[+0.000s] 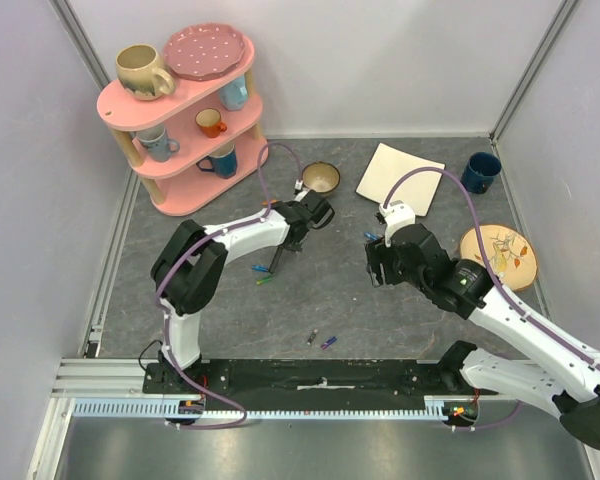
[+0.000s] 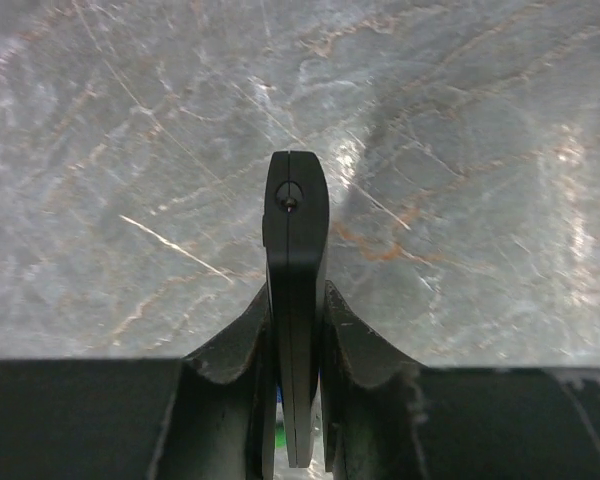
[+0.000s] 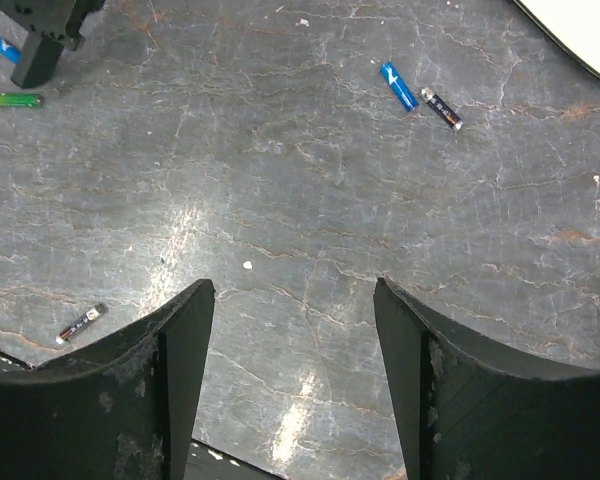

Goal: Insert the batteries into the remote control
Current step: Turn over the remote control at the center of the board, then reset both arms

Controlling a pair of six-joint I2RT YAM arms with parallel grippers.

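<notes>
My left gripper point(image 1: 293, 232) is shut on the black remote control point(image 1: 280, 256) and holds it on edge above the table, one end pointing down. In the left wrist view the remote point(image 2: 297, 230) stands clamped between both fingers. A blue battery point(image 1: 260, 268) and a green battery point(image 1: 266, 281) lie beside its lower end. My right gripper point(image 1: 374, 264) is open and empty over bare table point(image 3: 295, 300). A blue battery point(image 3: 399, 86) and a dark battery point(image 3: 442, 108) lie ahead of it. A grey battery point(image 1: 311, 338) and a purple battery point(image 1: 328, 343) lie near the front.
A pink shelf point(image 1: 185, 110) with mugs stands at the back left. A small bowl point(image 1: 320, 178) is just behind my left gripper. A white sheet point(image 1: 400, 178), a blue cup point(image 1: 480, 172) and a patterned plate point(image 1: 497, 255) are at the right.
</notes>
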